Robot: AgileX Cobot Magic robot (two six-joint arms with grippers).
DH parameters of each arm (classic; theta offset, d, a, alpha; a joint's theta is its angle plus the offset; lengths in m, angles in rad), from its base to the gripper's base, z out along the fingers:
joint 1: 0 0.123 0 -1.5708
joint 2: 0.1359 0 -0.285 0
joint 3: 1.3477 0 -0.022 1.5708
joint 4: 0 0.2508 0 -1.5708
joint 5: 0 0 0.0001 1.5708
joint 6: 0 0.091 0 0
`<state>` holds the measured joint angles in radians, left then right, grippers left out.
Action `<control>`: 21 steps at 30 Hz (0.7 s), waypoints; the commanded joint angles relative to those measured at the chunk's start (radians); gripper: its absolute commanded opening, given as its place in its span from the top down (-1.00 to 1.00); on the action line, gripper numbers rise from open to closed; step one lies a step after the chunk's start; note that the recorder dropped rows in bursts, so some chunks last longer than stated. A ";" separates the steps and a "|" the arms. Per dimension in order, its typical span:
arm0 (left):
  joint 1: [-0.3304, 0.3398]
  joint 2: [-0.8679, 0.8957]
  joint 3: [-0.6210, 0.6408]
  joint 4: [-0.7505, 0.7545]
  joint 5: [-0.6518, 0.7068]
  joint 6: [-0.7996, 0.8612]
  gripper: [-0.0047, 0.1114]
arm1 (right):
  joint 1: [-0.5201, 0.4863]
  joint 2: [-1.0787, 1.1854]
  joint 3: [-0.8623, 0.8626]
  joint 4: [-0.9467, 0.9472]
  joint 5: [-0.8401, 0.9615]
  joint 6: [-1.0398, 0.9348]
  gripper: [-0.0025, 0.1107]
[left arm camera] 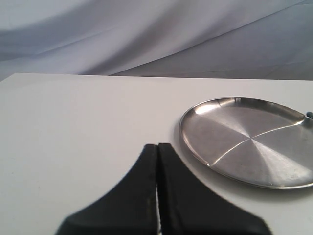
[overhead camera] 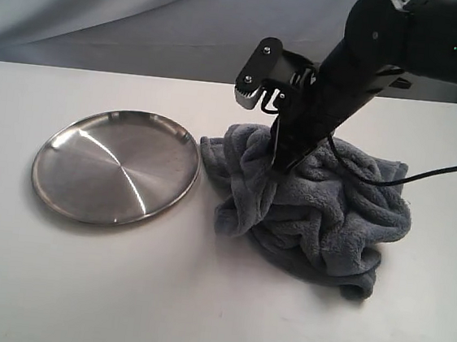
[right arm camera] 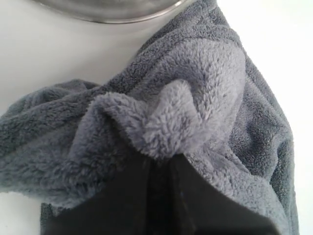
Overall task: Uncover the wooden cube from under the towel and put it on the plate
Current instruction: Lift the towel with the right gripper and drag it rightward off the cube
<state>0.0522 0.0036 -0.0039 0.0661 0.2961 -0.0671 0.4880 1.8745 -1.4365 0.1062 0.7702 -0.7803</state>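
1. Bright, even light falls from above, and the white table (overhead camera: 118, 290) looks nearly washed out.
2. The plate (overhead camera: 117, 167) shows streaks of glare fanning out from its middle, with a thin soft shadow along its near rim.
3. The towel (overhead camera: 314, 213) throws a soft, narrow shadow on its near side.
4. The left gripper (left arm camera: 157, 148) and right gripper (right arm camera: 161, 161) look dark, featureless and blurred close to their cameras.

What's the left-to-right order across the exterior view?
plate → towel. The right hand is left out: it overlaps the towel.
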 commanded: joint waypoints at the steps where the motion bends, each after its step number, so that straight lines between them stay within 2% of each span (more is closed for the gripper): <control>1: -0.005 -0.004 0.004 0.005 -0.011 -0.003 0.92 | 0.002 -0.044 0.003 0.016 0.003 0.003 0.96; 11: -0.005 -0.004 0.004 0.005 -0.011 -0.003 0.92 | 0.000 -0.194 0.003 -0.005 -0.034 0.003 0.96; 21: -0.005 -0.004 0.004 0.005 -0.011 -0.003 0.92 | 0.000 -0.359 0.003 -0.224 -0.032 0.148 0.96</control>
<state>0.0522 0.0036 -0.0039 0.0661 0.2961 -0.0671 0.4880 1.5594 -1.4348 -0.0465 0.7539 -0.6831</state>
